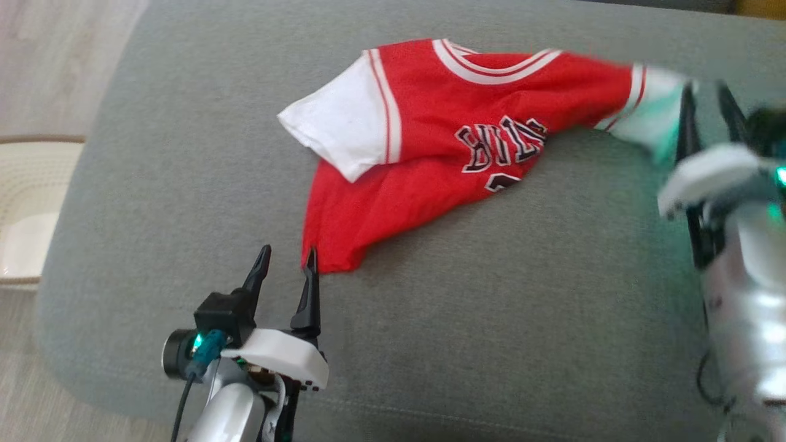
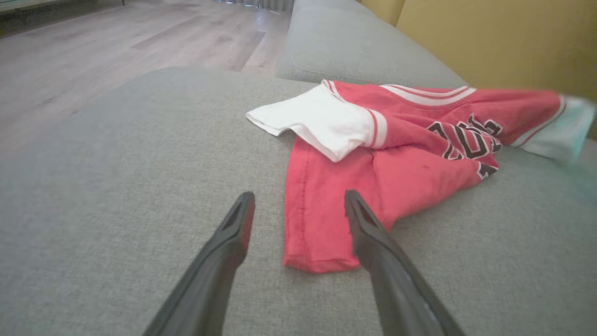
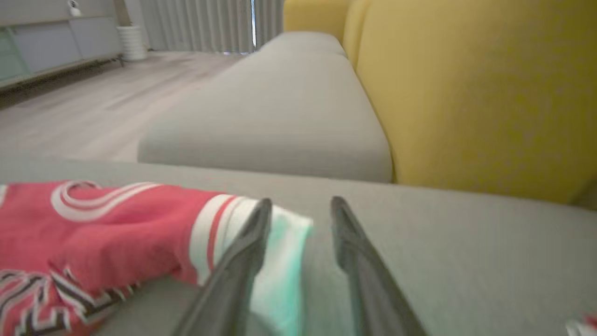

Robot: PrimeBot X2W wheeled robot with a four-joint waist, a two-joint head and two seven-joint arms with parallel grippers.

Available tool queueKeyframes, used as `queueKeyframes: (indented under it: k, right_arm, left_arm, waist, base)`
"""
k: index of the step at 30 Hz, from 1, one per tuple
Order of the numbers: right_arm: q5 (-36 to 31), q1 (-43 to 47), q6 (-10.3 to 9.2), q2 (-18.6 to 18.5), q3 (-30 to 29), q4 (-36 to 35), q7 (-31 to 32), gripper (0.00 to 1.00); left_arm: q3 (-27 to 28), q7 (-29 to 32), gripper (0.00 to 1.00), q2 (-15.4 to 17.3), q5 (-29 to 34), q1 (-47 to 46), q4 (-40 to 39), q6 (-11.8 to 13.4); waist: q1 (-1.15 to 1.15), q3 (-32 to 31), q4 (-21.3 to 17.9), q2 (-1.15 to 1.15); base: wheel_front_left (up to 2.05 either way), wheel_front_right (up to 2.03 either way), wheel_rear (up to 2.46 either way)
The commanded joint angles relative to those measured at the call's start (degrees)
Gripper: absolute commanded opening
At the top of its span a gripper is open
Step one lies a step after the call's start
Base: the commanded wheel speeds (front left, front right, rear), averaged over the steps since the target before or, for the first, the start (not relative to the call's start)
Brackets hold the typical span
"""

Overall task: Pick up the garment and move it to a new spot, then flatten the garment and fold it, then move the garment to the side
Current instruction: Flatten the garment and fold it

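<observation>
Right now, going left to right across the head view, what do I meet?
Cream object on the floor → left hand, open at the hem → red jersey's black lettering → right hand, fingers apart beside the far white sleeve.

Your head view looks steeply down on the grey cushion (image 1: 184, 215). Both wrist views sit low over it, yellow backrest (image 2: 489, 42) at right. All three share the red garment (image 1: 466, 110), nearest in the right wrist view.
</observation>
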Motion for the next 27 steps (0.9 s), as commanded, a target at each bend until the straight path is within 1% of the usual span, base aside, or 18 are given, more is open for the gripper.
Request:
queueKeyframes:
  k: [1, 4, 7, 10, 12, 16, 20, 21, 22, 27]
  right_arm:
    - [-0.4, -0.4, 0.37, 0.6, -0.2, -2.2, -1.0, 1.0]
    - [-0.7, 3.7, 0.37, 1.2, -2.7, -3.3, -1.3, 1.0]
    - [-0.8, 6.4, 0.37, 2.2, -3.6, -5.5, -1.4, 1.0]
    - [-0.2, 8.1, 0.37, 3.3, -2.4, -8.6, -1.4, 1.0]
    - [0.5, 8.4, 0.37, 4.0, 0.0, -10.4, -1.4, 1.0]
    - [2.2, 7.3, 0.37, 5.1, 8.0, -13.3, -1.4, 1.0]
    - [4.7, 4.9, 0.37, 5.6, 18.2, -13.7, -0.8, 1.0]
    - [4.7, 4.9, 0.37, 5.6, 18.2, -13.7, -0.8, 1.0]
    - [6.3, 3.7, 0.37, 5.7, 23.0, -13.3, 0.2, 1.0]
    - [11.5, 1.1, 0.37, 5.9, 35.8, -11.0, 3.4, 1.0]
  left_arm:
    - [2.3, -0.3, 1.0, 0.2, 0.7, -1.8, -1.7, -0.1]
    - [2.8, -0.3, 1.0, 0.2, 1.3, -1.7, -1.5, -0.4]
    - [3.2, -0.3, 1.0, 0.2, 1.4, -1.3, -1.4, -0.6]
    - [3.1, -0.3, 1.0, 0.2, 1.4, -1.1, -1.3, -0.9]
    - [2.8, -0.3, 1.0, 0.2, 1.3, -0.9, -1.3, -1.1]
    - [2.4, -0.3, 1.0, 0.2, 0.8, -0.4, -1.4, -1.0]
    - [1.7, -0.3, 1.0, 0.2, 0.3, -0.1, -1.6, -0.8]
    - [1.7, -0.3, 1.0, 0.2, 0.3, -0.1, -1.6, -0.8]
    - [1.5, -0.3, 1.0, 0.2, 0.1, 0.0, -1.6, -0.6]
    - [1.2, -0.3, 1.0, 0.2, -0.2, -0.2, -1.7, -0.5]
  waist:
    - [0.0, 0.1, -1.4, 0.0]
    - [0.0, -0.3, -2.6, 0.0]
    - [0.0, -0.8, -3.2, 0.0]
    - [0.0, -1.2, -3.0, 0.0]
    - [0.0, -1.3, -2.4, 0.0]
    - [0.0, -1.4, -0.3, 0.0]
    - [0.0, -1.1, 2.6, 0.0]
    - [0.0, -1.1, 2.6, 0.0]
    - [0.0, -0.9, 4.1, 0.0]
    - [0.0, 0.1, 7.6, 0.0]
  base:
    - [0.0, 0.0, 0.0]
    - [0.0, 0.0, 0.0]
    - [0.0, 0.0, 0.0]
    - [0.0, 0.0, 0.0]
    - [0.0, 0.0, 0.0]
    - [0.0, 0.0, 0.0]
    - [0.0, 0.0, 0.0]
    - [0.0, 0.0, 0.0]
    - [0.0, 0.0, 0.0]
    - [0.0, 0.0, 0.0]
